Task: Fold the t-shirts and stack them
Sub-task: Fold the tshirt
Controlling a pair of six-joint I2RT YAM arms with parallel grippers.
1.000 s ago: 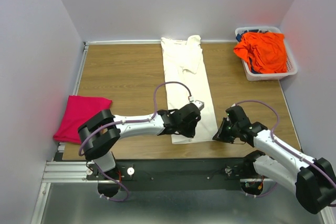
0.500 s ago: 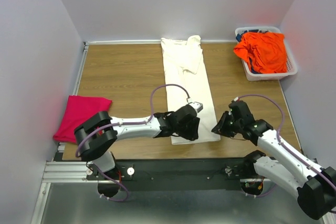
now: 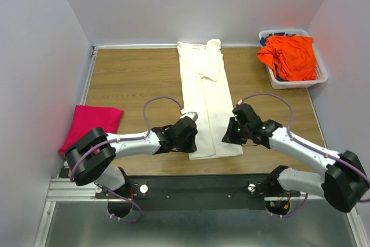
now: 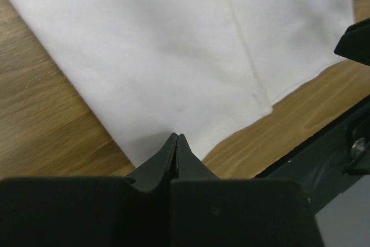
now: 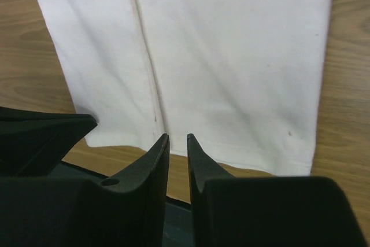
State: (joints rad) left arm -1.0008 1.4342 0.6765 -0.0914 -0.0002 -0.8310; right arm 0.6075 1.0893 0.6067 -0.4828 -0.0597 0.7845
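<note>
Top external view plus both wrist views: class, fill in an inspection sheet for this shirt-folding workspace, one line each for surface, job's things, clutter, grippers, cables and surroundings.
Surface: wooden table, no spills seen.
Job's things: cream shirt folded into a long strip down the middle; pink shirt folded at the left edge; orange shirt crumpled in the basket, far right.
Clutter: nothing seen.
Grippers: left gripper shut at the strip's near left corner; right gripper slightly open at the strip's near end, holding nothing.
Cables: purple cables loop free above each arm.
Surroundings: pale walls on three sides; metal rail along the near edge.
</note>
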